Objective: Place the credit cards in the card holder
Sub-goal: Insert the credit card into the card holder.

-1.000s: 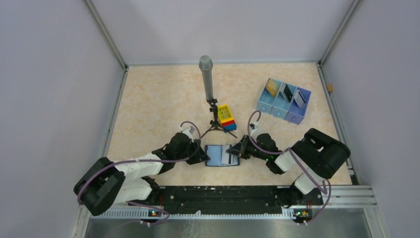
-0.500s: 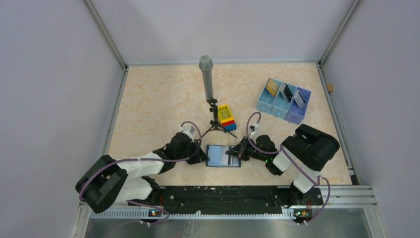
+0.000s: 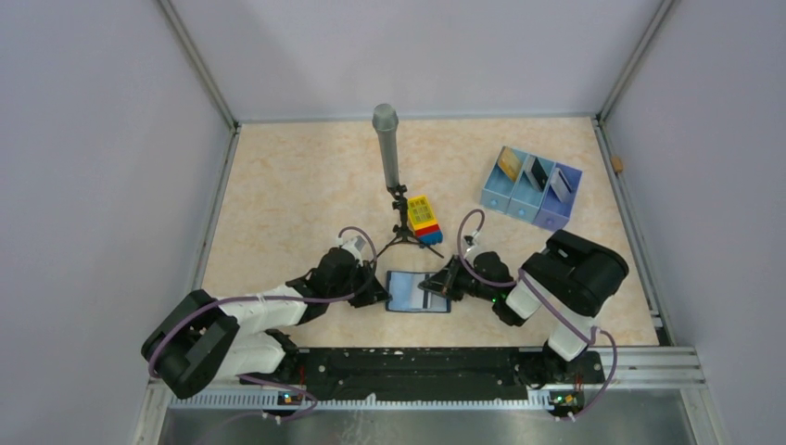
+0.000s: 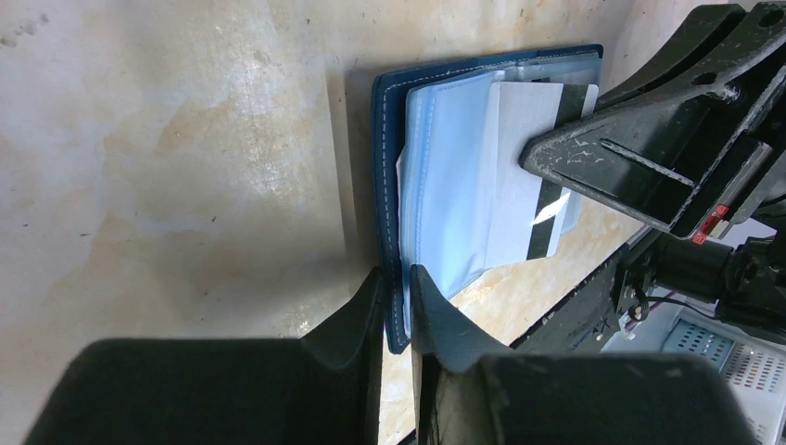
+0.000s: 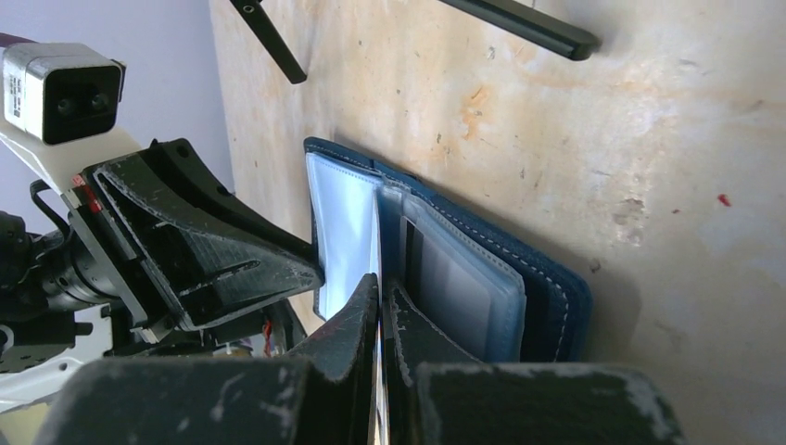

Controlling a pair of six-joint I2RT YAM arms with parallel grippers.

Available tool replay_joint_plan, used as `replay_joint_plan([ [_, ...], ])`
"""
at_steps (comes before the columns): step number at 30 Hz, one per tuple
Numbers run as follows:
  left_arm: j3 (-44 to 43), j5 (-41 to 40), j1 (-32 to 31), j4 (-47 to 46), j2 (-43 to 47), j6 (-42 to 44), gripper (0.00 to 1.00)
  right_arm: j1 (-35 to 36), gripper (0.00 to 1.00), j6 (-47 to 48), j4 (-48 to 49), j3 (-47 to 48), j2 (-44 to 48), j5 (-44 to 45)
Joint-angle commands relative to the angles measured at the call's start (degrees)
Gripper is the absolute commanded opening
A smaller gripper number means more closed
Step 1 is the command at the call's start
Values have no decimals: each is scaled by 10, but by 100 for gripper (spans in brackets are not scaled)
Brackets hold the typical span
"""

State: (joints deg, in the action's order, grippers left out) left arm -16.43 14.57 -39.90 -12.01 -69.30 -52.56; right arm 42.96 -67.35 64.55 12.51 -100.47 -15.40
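Navy card holder (image 3: 418, 291) open flat at six o'clock of table, pinned by left gripper (image 4: 397, 287) clamped on its nine o'clock cover edge. Right gripper (image 5: 381, 297) nipped tight on pale striped card (image 4: 519, 176), partway over clear sleeves, seemingly not yet seated. Left to do: three credit cards (image 3: 537, 171) in blue tray (image 3: 494, 197) at two o'clock.
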Motion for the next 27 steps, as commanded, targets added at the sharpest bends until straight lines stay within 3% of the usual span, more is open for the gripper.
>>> replay_joint_plan([
  [1,-10,12,1,-28,-7,6,15,11,0,6,-46,14,-22,18],
  [14,-11,16,2,-28,-9,8,14,28,0,13,-124,58,-36,25],
  [19,-8,13,3,-27,-5,7,5,34,14,42,-195,71,10,50],
  [27,-1,12,5,-35,-6,4,0,62,35,148,-475,165,126,150],
])
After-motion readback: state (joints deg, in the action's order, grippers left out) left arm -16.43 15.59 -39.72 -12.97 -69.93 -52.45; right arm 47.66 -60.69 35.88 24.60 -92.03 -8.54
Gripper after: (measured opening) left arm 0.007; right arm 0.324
